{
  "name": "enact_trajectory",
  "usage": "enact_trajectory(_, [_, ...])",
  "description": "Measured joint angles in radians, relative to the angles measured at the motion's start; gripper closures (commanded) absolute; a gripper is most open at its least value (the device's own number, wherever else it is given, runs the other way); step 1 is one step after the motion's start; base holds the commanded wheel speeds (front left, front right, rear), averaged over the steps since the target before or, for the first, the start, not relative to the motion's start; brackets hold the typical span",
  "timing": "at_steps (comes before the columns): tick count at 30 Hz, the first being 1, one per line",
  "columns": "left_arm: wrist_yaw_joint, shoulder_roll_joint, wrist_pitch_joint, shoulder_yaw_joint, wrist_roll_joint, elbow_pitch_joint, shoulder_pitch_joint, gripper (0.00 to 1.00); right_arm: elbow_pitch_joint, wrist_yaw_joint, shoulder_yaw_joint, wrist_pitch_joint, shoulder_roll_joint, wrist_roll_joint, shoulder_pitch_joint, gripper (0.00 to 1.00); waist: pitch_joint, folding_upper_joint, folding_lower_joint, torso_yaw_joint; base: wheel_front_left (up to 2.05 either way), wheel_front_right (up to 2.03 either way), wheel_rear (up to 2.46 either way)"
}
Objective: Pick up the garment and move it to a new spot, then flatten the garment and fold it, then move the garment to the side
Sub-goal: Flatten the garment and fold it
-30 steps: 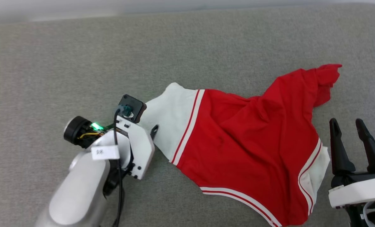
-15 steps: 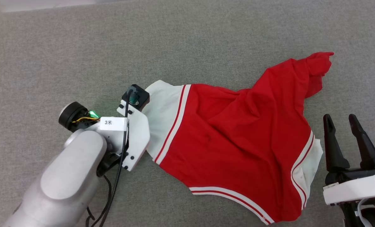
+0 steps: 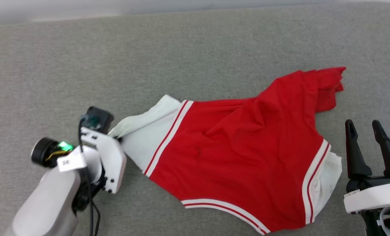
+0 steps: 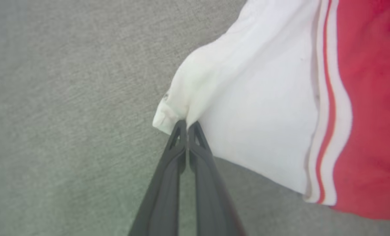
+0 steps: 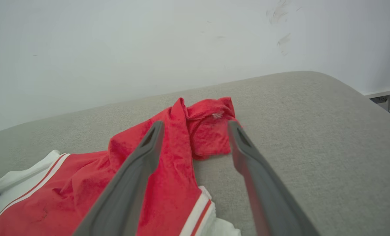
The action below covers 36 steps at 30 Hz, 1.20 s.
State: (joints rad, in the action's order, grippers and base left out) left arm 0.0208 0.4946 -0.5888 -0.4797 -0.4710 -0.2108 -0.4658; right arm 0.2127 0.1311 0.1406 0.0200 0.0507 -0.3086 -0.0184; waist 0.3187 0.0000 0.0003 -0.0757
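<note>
The garment (image 3: 240, 157), a red jersey T-shirt of soft knit, lies rumpled across the middle and right of a grey, coarse-woven padded surface (image 3: 149, 49). Its far red corner is bunched into a crumpled peak. A white short sleeve (image 4: 247, 114) sits at each end, bordered by red-and-white striped trim (image 3: 167, 137); a similar band edges the near hem. Left gripper (image 4: 186, 126), lower left: slim, dark, tapered fingers pressed together, pinching the puckered edge of the left sleeve. Right gripper (image 3: 362, 124), lower right: fingers spread, just beside the other sleeve, apart from the cloth.
</note>
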Motion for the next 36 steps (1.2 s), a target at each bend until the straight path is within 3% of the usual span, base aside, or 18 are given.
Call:
enact_trajectory(6, [0.094, 0.028, 0.063, 0.091, -0.077, 0.102, 0.202, 1.0, 0.003, 0.0, 0.031, 0.03, 0.0, 0.002, 0.034, 0.0, -0.049, 0.0, -0.0001, 0.04, 0.0, 0.0, 0.0])
enact_trajectory(13, [0.132, -0.048, 0.18, 0.13, -0.137, 0.128, 0.311, 1.0, 0.001, 0.0, 0.05, 0.05, 0.0, 0.002, 0.053, 0.0, -0.073, 0.0, -0.0002, 0.05, 0.0, 0.0, 0.0])
enact_trajectory(14, [0.127, -0.06, 0.191, 0.13, -0.149, 0.127, 0.316, 0.71, 0.0, 0.0, 0.049, 0.053, 0.0, 0.001, 0.055, 0.0, -0.076, 0.0, -0.0002, 0.049, 0.0, 0.0, 0.0])
enact_trajectory(15, [0.12, -0.075, 0.213, 0.131, -0.16, 0.128, 0.324, 0.18, -0.001, 0.0, 0.049, 0.059, 0.0, 0.0, 0.057, 0.0, -0.079, 0.0, -0.0003, 0.048, 0.0, 0.0, 0.0])
enact_trajectory(16, [0.122, -0.089, 0.246, 0.134, -0.156, 0.131, 0.33, 0.0, -0.002, 0.0, 0.049, 0.063, 0.0, 0.0, 0.06, 0.0, -0.082, 0.0, -0.0002, 0.047, 0.0, 0.0, 0.0])
enact_trajectory(23, [0.143, -0.149, 0.522, 0.182, -0.098, 0.173, 0.325, 0.0, -0.017, 0.0, 0.063, 0.095, 0.0, -0.02, 0.085, 0.0, -0.121, 0.0, -0.0003, 0.045, 0.0, 0.0, 0.0])
enact_trajectory(28, [0.166, -0.152, 0.671, 0.194, -0.024, 0.236, 0.317, 0.0, -0.022, 0.0, 0.076, 0.159, 0.0, -0.019, 0.098, 0.0, -0.149, 0.0, -0.0004, 0.051, 0.0, 0.0, 0.0])
enact_trajectory(36, [0.231, -0.147, 0.733, 0.204, 0.044, 0.348, 0.33, 0.0, -0.025, 0.0, 0.11, 0.407, 0.016, 0.003, 0.117, 0.0, -0.153, 0.0, -0.0004, 0.063, 0.0, 0.0, 0.0])
